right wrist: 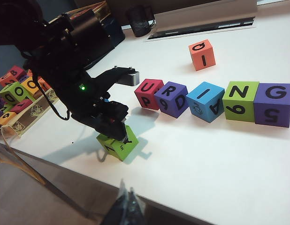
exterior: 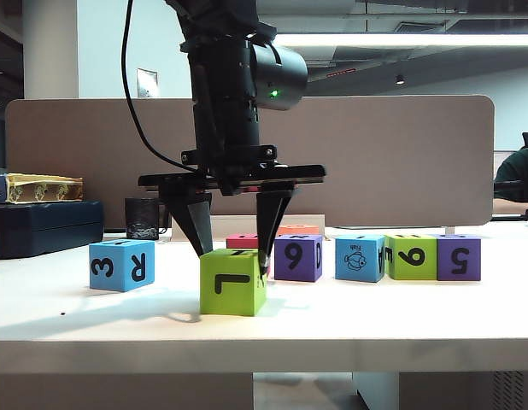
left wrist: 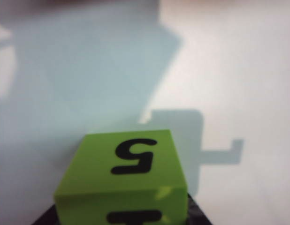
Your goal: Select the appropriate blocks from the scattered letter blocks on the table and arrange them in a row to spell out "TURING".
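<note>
Lime green block (exterior: 233,282) sits near the bench (exterior: 349,320) front, left tool (exterior: 232,248) straddling it, fingers beside its sides, grip unclear. Right tool (right wrist: 126,208) hangs back, its fingers shut.

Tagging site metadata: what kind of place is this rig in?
Likely an open-plan office or lab: a white table backed by a grey-brown divider panel, ceiling strip lights, and boxes stacked alongside.
</note>
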You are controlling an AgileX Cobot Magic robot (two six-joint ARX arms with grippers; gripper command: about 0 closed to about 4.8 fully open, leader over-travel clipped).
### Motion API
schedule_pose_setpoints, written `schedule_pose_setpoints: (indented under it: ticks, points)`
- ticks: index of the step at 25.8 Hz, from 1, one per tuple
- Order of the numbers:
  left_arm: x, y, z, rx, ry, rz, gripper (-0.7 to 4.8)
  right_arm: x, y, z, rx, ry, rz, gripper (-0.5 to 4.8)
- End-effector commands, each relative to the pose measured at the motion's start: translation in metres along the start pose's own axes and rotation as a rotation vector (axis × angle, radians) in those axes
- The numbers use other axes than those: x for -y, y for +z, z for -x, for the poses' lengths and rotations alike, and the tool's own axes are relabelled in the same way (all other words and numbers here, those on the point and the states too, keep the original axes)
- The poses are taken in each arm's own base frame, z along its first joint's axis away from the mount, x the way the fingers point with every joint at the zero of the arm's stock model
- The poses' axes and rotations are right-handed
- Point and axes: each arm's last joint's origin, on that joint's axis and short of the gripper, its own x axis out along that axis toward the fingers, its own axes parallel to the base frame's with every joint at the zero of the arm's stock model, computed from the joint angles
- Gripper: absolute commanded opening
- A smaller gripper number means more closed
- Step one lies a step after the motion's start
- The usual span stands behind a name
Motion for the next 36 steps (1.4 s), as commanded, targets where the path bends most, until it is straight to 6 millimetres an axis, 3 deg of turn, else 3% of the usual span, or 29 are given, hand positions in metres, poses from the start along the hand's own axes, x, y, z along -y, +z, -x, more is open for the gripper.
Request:
schedule_pose_setpoints:
  ticks: [1, 8, 16, 20, 27, 36]
  points:
    - [-0.003, 0.002, 0.007, 0.01, 0.009, -0.032, 2.68, -0.001, 0.002, 0.001, 0.013, 0.006, 0.012, -0.01]
    - [-0.017, 0.019, 0.035, 0.085, 0.086, -0.087, 2.68, -0.001, 0.002, 0.001, 0.012, 0.006, 0.011, -0.01]
    - [-0.056, 0.04, 0.051, 0.136, 0.112, -0.001, 2.68, -0.001, 0.002, 0.001, 0.012, 0.006, 0.011, -0.01]
    - [-0.071, 0.054, 0.053, 0.223, 0.094, 0.047, 2.68, -0.001, 0.002, 0.001, 0.012, 0.006, 0.011, -0.01]
    - [-0.067, 0.068, 0.056, 0.363, 0.06, 0.011, 2.67, -0.001, 0.002, 0.001, 0.006, 0.005, 0.007, -0.01]
    - [-0.088, 0.079, 0.039, 0.331, 0.045, 0.055, 2.67, -0.001, 0.001, 0.001, 0.002, 0.004, 0.004, -0.01]
